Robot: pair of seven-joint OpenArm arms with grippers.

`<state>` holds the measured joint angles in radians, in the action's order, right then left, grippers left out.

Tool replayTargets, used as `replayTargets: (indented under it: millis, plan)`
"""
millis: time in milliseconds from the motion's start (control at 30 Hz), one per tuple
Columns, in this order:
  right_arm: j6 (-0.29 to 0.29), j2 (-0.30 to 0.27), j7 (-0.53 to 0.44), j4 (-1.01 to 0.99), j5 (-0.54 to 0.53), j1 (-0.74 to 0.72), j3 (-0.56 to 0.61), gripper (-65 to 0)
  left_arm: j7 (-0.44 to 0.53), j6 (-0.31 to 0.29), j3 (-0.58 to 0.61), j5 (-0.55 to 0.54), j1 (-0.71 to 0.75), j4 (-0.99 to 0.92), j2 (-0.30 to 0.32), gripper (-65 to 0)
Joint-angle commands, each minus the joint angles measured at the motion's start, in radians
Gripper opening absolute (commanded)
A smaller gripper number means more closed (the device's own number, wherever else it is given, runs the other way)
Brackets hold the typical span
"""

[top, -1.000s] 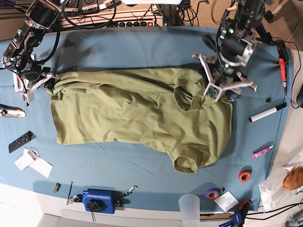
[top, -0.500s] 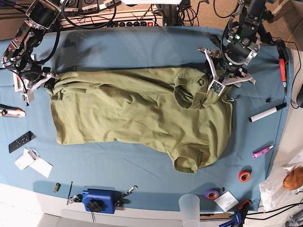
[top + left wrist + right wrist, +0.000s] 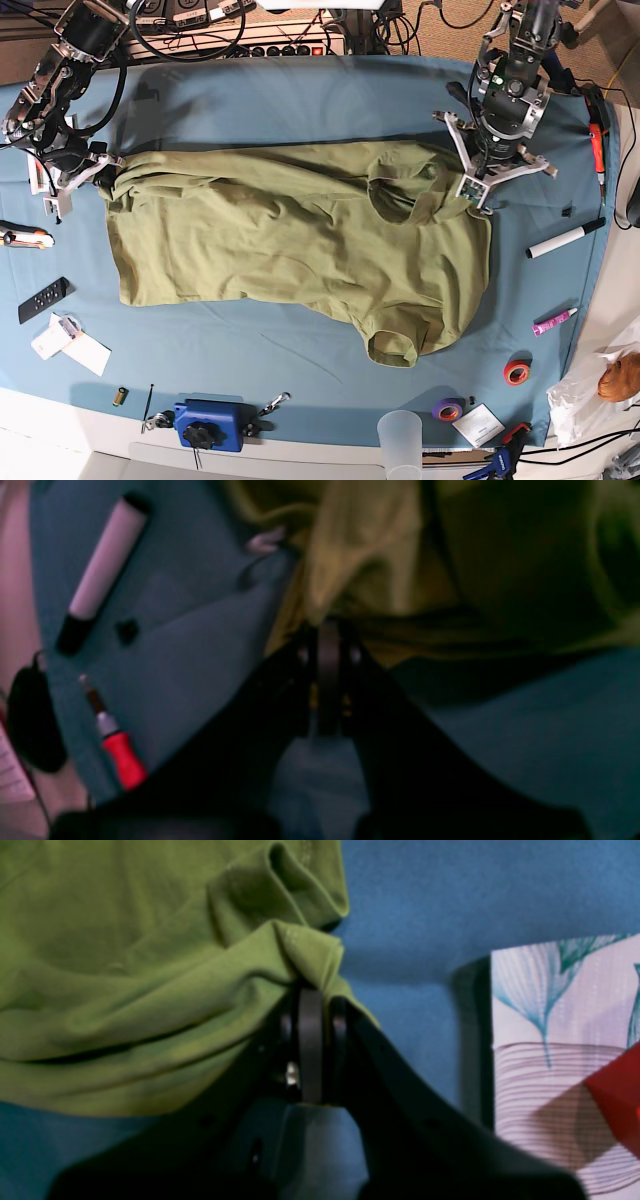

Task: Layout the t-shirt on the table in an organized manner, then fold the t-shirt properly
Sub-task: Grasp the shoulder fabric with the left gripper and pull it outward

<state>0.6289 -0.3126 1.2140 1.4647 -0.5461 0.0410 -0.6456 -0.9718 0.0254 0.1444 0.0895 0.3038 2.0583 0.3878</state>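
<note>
Your olive t-shirt (image 3: 300,240) lies rumpled across the middle of the blue table (image 3: 300,100). Your left gripper (image 3: 327,645) is pinched on its shoulder fold by the collar, and your right gripper (image 3: 310,1000) is pinched on a bunched hem corner. The cloth looks light, limp and stretchy, so it will likely sag. Grip seams and corners.

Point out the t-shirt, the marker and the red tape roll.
t-shirt (image 3: 290,240), base view, middle of the body.
marker (image 3: 566,239), base view, white barrel.
red tape roll (image 3: 517,373), base view, on its ring.
</note>
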Motion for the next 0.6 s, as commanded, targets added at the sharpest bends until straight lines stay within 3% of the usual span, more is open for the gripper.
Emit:
replayTargets:
  millis: [0,200,333,400,567]
  plan:
    - [0.006,-0.020,-0.008,0.013,0.018,-0.011,-0.003,-65.0,0.011,0.004,-0.004,0.016,-0.007,0.015,0.006,-65.0]
    - [0.006,-0.024,-0.062,0.013,0.096,-0.011,-0.003,-65.0,0.009,0.002,-0.004,0.053,-0.007,0.014,0.006,-65.0]
    - [0.002,-0.058,-0.068,0.013,0.110,-0.011,-0.003,-65.0,-0.017,0.003,-0.049,0.077,-0.006,0.014,0.006,-65.0]
    - [0.000,-0.081,-0.072,0.013,0.110,-0.011,-0.003,-65.0,-0.024,-0.002,-0.091,0.051,-0.005,0.014,0.006,-65.0]
    - [-0.024,-0.106,-0.069,0.013,0.110,-0.010,-0.003,-65.0,-0.031,-0.098,-0.183,-0.094,-0.005,-0.017,0.006,-65.0]
